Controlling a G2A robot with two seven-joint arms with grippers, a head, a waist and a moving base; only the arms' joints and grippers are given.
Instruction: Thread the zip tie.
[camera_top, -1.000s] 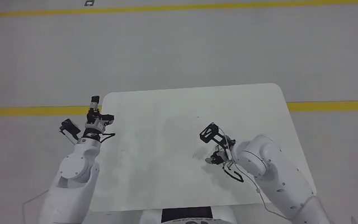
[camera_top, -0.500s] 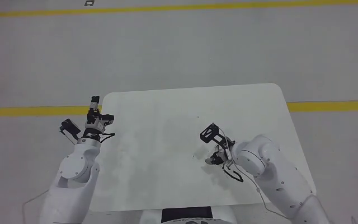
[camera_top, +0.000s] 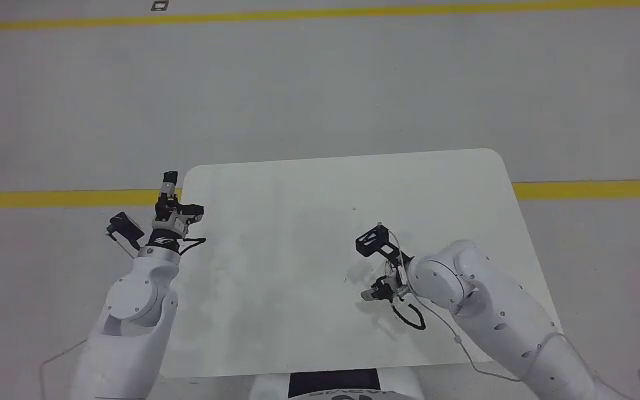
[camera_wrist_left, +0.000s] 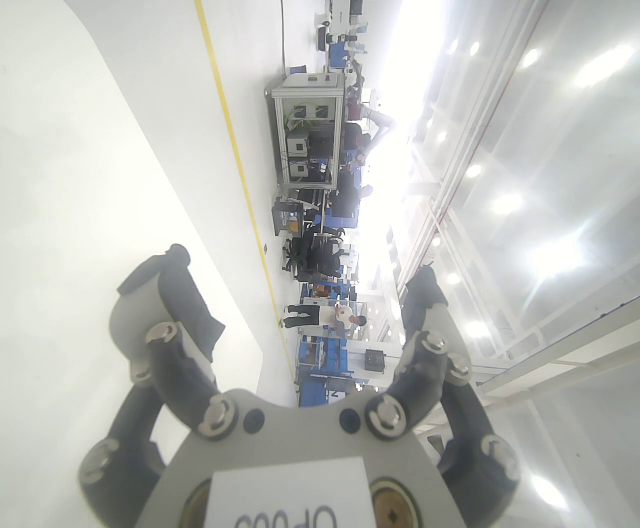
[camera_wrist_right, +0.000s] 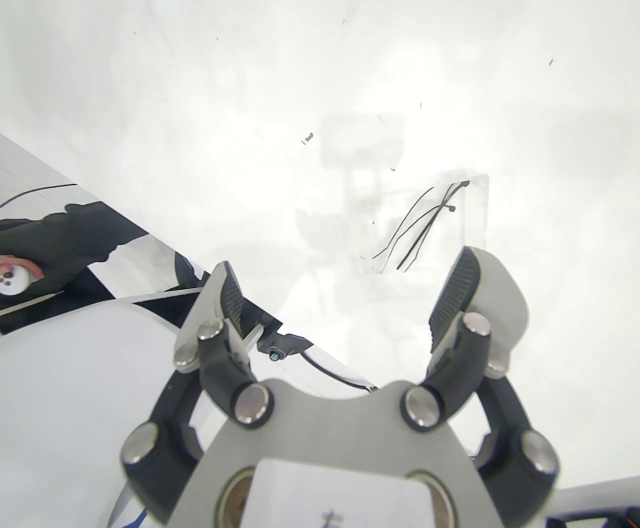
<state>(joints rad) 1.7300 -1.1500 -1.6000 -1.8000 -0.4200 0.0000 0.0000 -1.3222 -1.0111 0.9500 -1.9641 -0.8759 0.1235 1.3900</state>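
Note:
Several thin black zip ties (camera_wrist_right: 419, 226) lie loose inside a clear box (camera_wrist_right: 476, 210) on the white table (camera_top: 300, 200). My right gripper (camera_wrist_right: 345, 265) hovers open just short of that box, its ribbed pads (camera_wrist_right: 452, 287) wide apart with nothing between them. From above, the right gripper (camera_top: 374, 292) sits over the table's near right part. My left gripper (camera_wrist_left: 295, 285) stands open and empty at the table's left edge, pointing away toward the room; in the top view the left gripper (camera_top: 180, 198) is far from the zip ties.
The table's rounded left edge (camera_wrist_left: 165, 165) runs beside the left gripper. A yellow floor line (camera_top: 60, 197) passes behind the table. Small dark specks (camera_wrist_right: 307, 137) dot the tabletop.
The right arm has shifted slightly toward the table's near side, gripper still open. The left arm has not moved.

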